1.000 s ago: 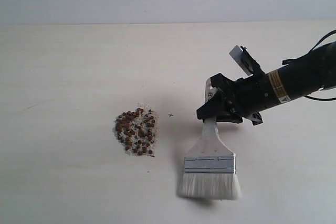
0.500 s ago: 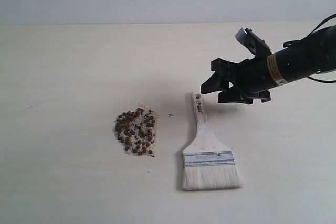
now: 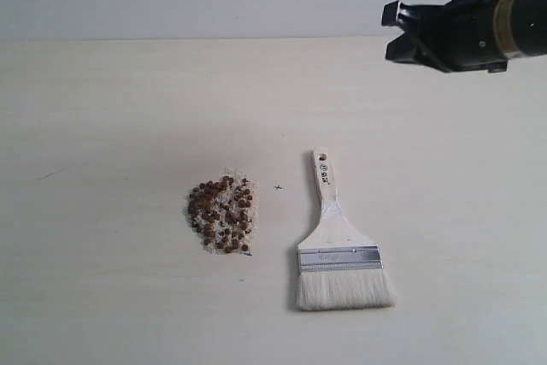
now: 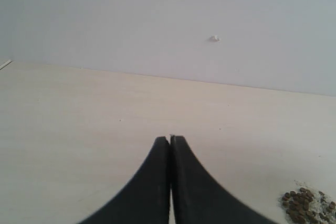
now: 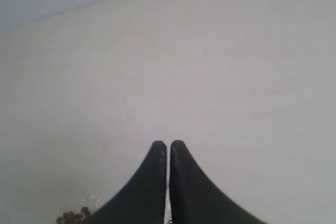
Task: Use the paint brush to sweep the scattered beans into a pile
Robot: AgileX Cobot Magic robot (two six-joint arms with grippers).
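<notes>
While the paint brush (image 3: 338,241) lay loose on the bench (image 3: 128,108), both pincers were closed on nothing.

The beans (image 3: 221,214) sat with pale crumbs in one tight clump a little left of the middle, and no strays showed around them, so the sweeping looked done. The paint brush lay flat just right of the clump without touching it, handle pointing far and bristles near, probably set down there so it would not disturb the heap. The right pincer (image 3: 393,32) hung up at the far right, well apart from the brush, and its wrist view showed the jaws pressed together and empty. The left pincer (image 4: 170,138) was outside the exterior view. Its own camera showed jaws meeting over bare bench, holding nothing, with the beans off to one side.
</notes>
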